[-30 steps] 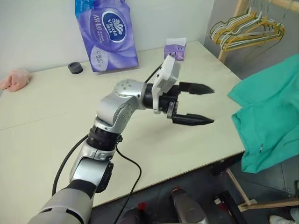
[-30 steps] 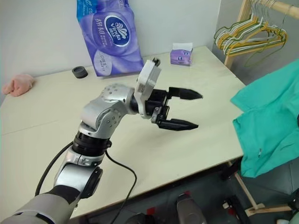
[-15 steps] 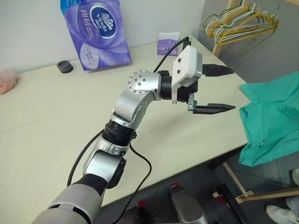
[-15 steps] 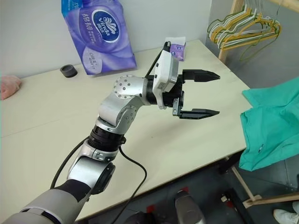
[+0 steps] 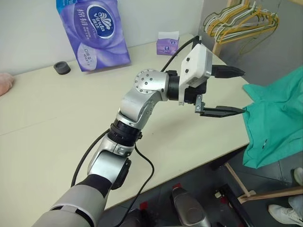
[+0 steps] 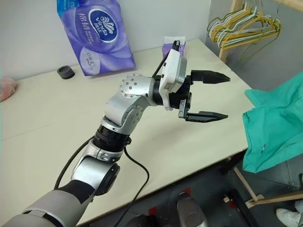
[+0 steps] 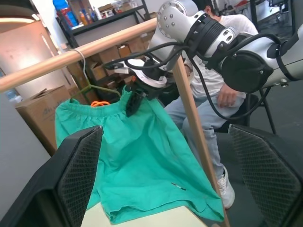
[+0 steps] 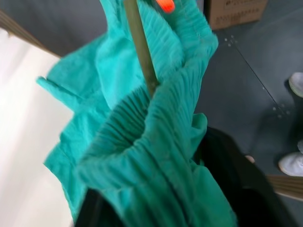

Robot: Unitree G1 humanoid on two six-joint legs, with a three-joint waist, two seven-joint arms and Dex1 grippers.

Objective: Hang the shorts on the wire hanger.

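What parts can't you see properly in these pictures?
- Shorts: the head views' right edge cuts them off, so their top is out of frame there.
- Wire hanger: in the left wrist view the waistband covers most of it.
- Right gripper: too small and dark at the waistband in the left wrist view to tell whether it grips.
- Orange drawstring tip: cut by the right wrist view's edge.
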